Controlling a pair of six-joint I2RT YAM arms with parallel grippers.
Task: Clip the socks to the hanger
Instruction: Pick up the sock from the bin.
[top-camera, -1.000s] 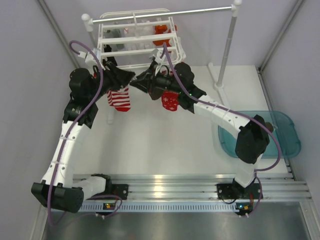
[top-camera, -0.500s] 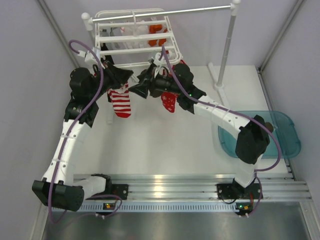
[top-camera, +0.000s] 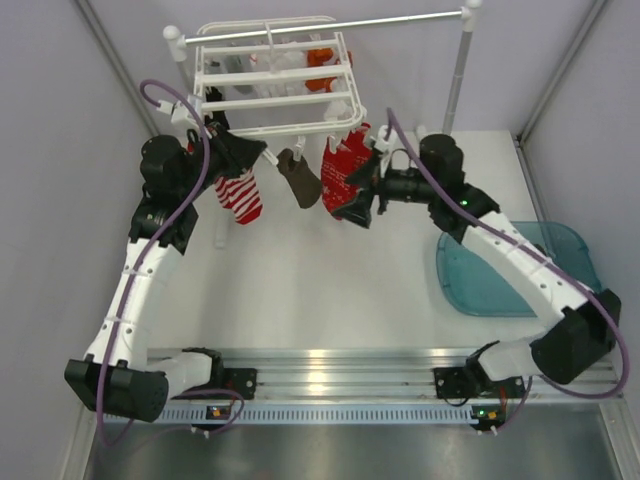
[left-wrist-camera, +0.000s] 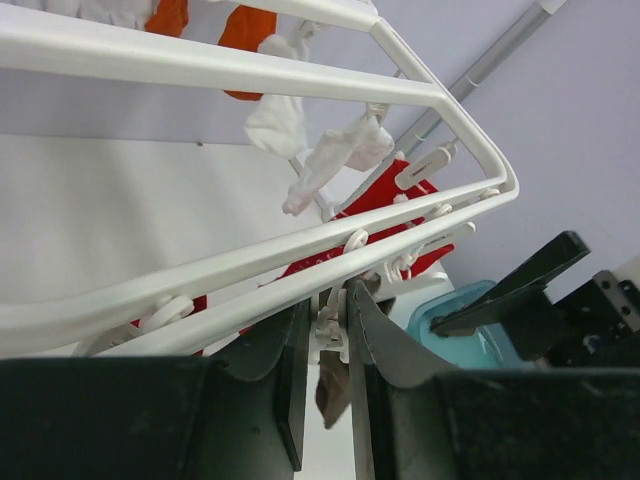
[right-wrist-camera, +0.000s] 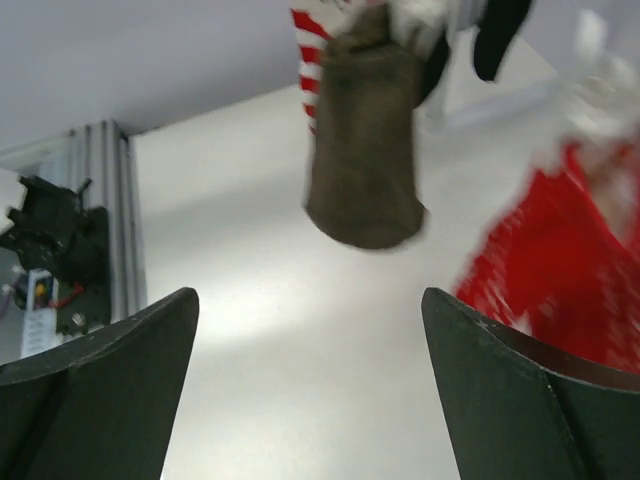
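Note:
The white hanger (top-camera: 270, 75) hangs from the rail at the back. My left gripper (top-camera: 252, 155) reaches up under its front bar (left-wrist-camera: 250, 75). In the left wrist view that gripper (left-wrist-camera: 327, 297) is shut on a white clip (left-wrist-camera: 335, 325), and a plain brown sock (left-wrist-camera: 335, 385) dangles below the clip. The brown sock (top-camera: 300, 178) hangs free between a striped sock (top-camera: 240, 195) and a red snowflake sock (top-camera: 345, 180). My right gripper (top-camera: 358, 190) stands open beside the red sock. Its jaws (right-wrist-camera: 310, 295) hold nothing, with the brown sock (right-wrist-camera: 365, 150) ahead and the red sock (right-wrist-camera: 560, 270) to the right.
A grey metal rail (top-camera: 330, 25) on white posts carries the hanger. A teal bin (top-camera: 520, 270) sits on the table at the right. Orange and white items (left-wrist-camera: 250, 25) hang from the hanger's far clips. Grey walls close in on both sides.
My right gripper has opened, let go of the brown sock and drawn back to the right. The brown sock now hangs from the clip. My left gripper stays on the clip.

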